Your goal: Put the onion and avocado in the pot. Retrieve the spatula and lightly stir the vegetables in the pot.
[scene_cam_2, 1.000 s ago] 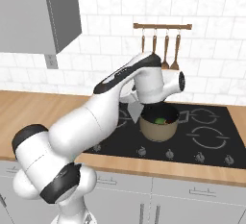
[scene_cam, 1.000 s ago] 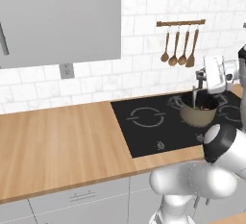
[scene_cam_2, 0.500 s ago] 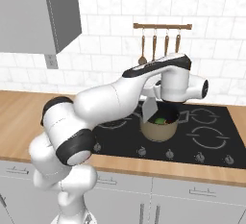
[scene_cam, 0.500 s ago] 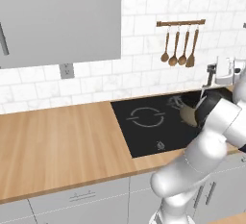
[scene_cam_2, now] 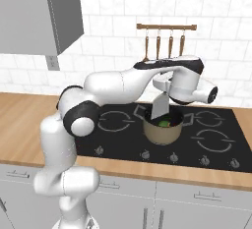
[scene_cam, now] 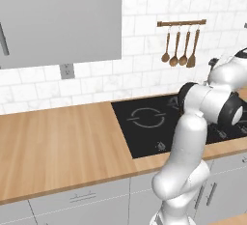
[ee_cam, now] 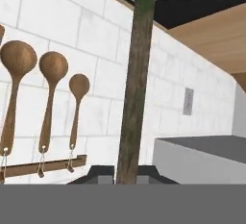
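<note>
The spatula (scene_cam_2: 159,108) is clamped in the pincer (ee_cam: 128,179), whose fingertips are clenched on the thin dark handle (ee_cam: 136,88). In the right base view the flat grey blade points down and its lower edge sits inside the rim of the pot (scene_cam_2: 162,128). In the hand view the handle runs straight up from between the fingertips to the grey blade at the top of the picture.

The pot stands on the black cooktop (scene_cam_2: 216,147), which is set into the wooden bench (scene_cam: 58,142). A green item (scene_cam_2: 165,123) lies inside the pot, just beside the blade; whether the onion is in there too cannot be told.

The arm (scene_cam_2: 123,83) reaches across the cooktop, with the hand directly above the pot. Four wooden utensils (scene_cam_2: 164,46) hang from a rail on the white tiled wall behind the cooktop. A grey wall cabinet (scene_cam: 60,19) hangs above the bench.
</note>
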Tool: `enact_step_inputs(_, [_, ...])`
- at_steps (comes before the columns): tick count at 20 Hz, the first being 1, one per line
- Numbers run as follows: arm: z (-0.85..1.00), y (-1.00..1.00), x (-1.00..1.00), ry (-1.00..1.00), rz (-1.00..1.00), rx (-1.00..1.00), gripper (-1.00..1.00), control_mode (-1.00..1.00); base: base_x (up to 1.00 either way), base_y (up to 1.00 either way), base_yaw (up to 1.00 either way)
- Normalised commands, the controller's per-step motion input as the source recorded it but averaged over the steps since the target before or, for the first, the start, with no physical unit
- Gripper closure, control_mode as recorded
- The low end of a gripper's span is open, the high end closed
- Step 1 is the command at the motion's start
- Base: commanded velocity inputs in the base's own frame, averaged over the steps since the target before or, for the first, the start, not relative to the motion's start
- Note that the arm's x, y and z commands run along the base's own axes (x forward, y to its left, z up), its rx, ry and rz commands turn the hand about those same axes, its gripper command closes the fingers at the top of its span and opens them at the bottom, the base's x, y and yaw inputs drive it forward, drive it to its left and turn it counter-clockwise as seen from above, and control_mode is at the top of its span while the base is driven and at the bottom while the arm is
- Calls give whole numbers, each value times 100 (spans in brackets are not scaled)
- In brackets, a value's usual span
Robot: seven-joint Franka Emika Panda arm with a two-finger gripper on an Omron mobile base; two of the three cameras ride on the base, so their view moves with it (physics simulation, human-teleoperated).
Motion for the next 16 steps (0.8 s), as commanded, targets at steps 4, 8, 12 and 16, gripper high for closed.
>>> enact_step_inputs(4, [3, -36, 42, -1, -17, 12, 100, -100, 0, 0, 0])
enact_step_inputs(8, [-47, -23, 26, 6, -17, 5, 100, -100, 0, 0, 0])
enact_step_inputs(12, [-33, -3, 14, 5, -15, 4, 100, -100, 0, 0, 0])
enact_step_inputs(16, [-18, 0, 14, 0, -12, 4, 100, -100, 0, 0, 0])
